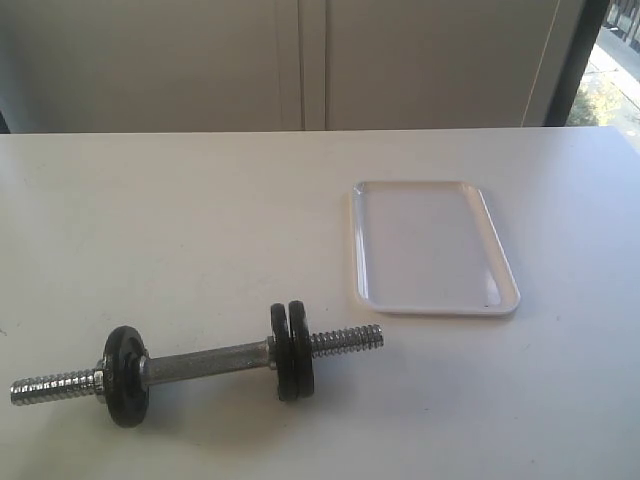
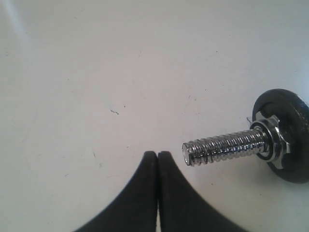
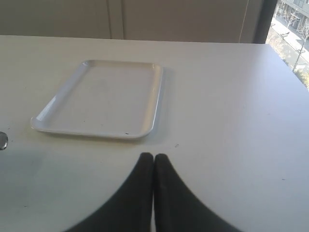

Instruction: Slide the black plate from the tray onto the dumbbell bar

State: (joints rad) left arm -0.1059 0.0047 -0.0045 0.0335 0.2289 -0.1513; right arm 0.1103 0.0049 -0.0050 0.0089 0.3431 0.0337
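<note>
Left gripper (image 2: 158, 152) is closed, its two black fingers (image 2: 142, 193) pressed flat together at the tips; right gripper (image 3: 153, 155) is closed the same way

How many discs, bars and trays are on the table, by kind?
black discs, all on the bar: 3
dumbbell bar: 1
white tray, nothing in it: 1
Total: 5

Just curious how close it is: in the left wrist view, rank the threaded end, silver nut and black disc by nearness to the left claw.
1. threaded end: tip beside the left claw
2. silver nut: along the thread
3. black disc: behind the nut
</note>
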